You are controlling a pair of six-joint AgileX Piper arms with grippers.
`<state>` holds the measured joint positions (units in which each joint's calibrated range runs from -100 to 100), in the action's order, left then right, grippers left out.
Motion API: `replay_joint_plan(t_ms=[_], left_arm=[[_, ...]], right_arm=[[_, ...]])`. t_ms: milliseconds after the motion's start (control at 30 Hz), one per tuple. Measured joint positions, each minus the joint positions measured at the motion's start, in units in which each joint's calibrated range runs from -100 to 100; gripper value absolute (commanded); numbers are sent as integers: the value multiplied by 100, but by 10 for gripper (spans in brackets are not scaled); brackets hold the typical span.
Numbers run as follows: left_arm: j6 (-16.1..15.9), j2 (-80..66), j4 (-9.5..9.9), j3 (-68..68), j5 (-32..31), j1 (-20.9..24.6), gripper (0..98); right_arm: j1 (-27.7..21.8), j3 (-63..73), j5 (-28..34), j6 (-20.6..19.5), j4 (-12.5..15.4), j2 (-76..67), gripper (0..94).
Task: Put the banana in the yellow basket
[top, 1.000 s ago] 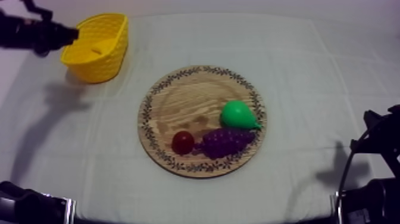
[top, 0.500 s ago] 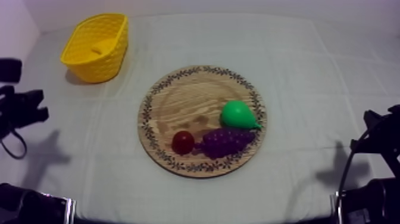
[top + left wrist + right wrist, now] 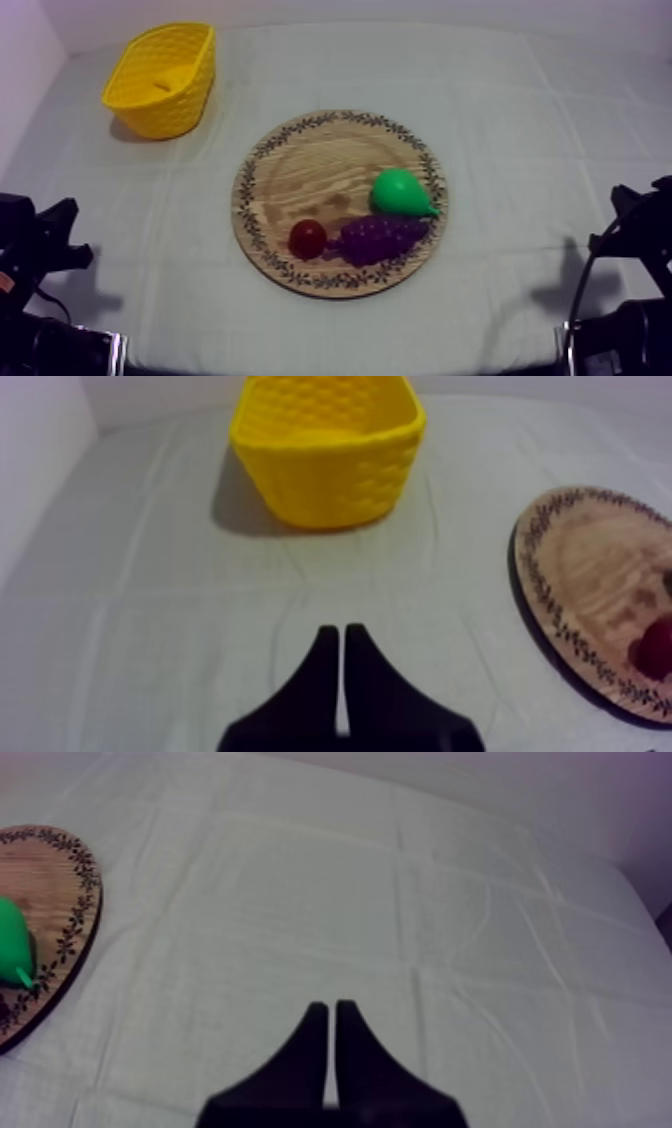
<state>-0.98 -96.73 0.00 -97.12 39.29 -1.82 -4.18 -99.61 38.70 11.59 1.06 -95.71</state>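
The yellow basket point(image 3: 160, 80) stands at the table's back left, and a yellow banana point(image 3: 165, 83) lies inside it, hard to tell from the weave. The round wooden board point(image 3: 300, 170) in the middle carries a green pear point(image 3: 400, 192), purple grapes point(image 3: 378, 238) and a small red fruit point(image 3: 307, 238). My left gripper point(image 3: 336, 632) is shut on nothing, well above the cloth well in front of the basket point(image 3: 330, 446). Shut and empty too, my right gripper point(image 3: 330, 1010) hovers over bare cloth right of the board point(image 3: 60, 892).
My left arm point(image 3: 40, 250) sits at the lower left edge and my right arm point(image 3: 635, 240) at the lower right edge. Open cloth lies between each arm and the board.
My left arm has drawn back from beside the basket, down the left side to the table's lower left edge. The right arm and the fruit on the board have stayed put.
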Motion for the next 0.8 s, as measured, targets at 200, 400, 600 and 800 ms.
replay_joint_plan(t_ms=[200,400,600,800], left_arm=[[324,-307,108,-54,31,-78,1],[1089,-327,189,-243,-610,-93,1],[1371,-327,195,-257,-675,-93,1],[1161,-327,195,-263,-682,-93,1]], right_arm=[[0,0,0,0,0,0,4],[0,0,0,0,0,0,4],[0,0,0,0,0,0,4],[0,0,0,0,0,0,4]])
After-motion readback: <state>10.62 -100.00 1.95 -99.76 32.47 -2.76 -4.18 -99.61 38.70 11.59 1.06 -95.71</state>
